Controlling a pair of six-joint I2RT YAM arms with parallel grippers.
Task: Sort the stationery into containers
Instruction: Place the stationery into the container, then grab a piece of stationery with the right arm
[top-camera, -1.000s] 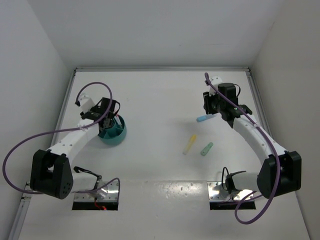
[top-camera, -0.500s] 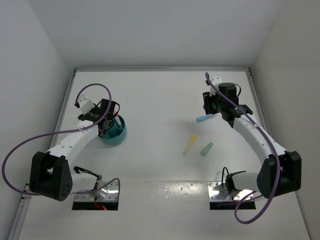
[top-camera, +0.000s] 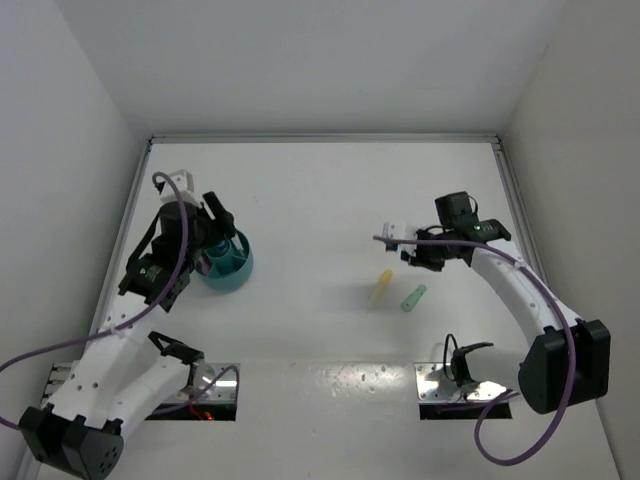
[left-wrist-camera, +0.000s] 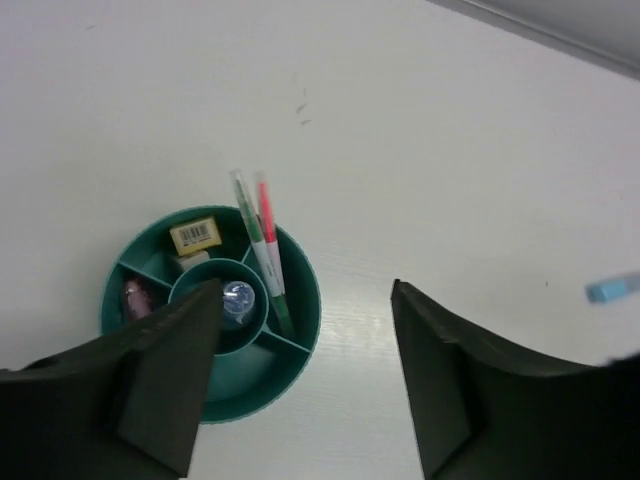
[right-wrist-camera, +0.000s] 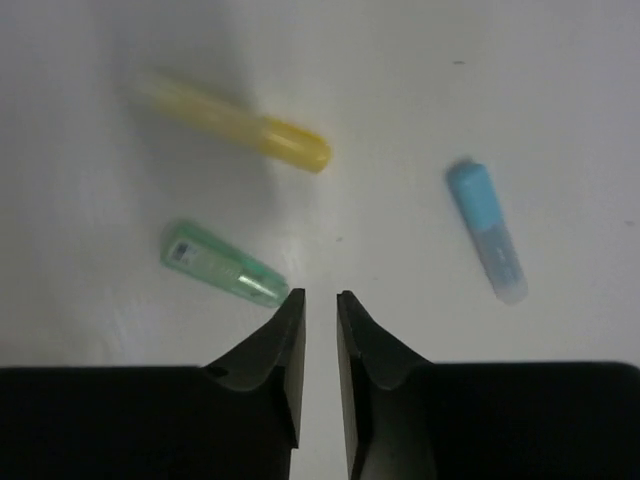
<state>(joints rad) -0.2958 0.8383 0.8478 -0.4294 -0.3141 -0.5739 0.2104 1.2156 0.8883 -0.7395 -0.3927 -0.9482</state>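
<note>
A dark-teal cup (left-wrist-camera: 300, 330) (top-camera: 228, 265) with compartments holds a green pen (left-wrist-camera: 262, 262), a pink pen (left-wrist-camera: 266, 215), a labelled eraser (left-wrist-camera: 194, 236), a pink item (left-wrist-camera: 134, 298) and a blue-capped tube (left-wrist-camera: 238, 296). My left gripper (left-wrist-camera: 305, 290) (top-camera: 212, 235) hovers open above it, holding nothing. A yellow marker (right-wrist-camera: 240, 128) (top-camera: 380, 288), a green marker (right-wrist-camera: 222, 262) (top-camera: 413, 297) and a blue marker (right-wrist-camera: 487, 230) (left-wrist-camera: 612, 288) lie on the table. My right gripper (right-wrist-camera: 320, 297) (top-camera: 412, 258) hangs over them, its jaws a narrow gap apart and empty, tips beside the green marker's end.
White walls enclose the table (top-camera: 320, 200) on three sides. Both arm bases and their metal plates (top-camera: 455, 385) sit at the near edge, with purple cables looping beside them.
My left arm has lifted up off the cup and its jaws have opened. My right gripper has swung from over the blue marker toward the yellow and green ones, and its jaws have narrowed.
</note>
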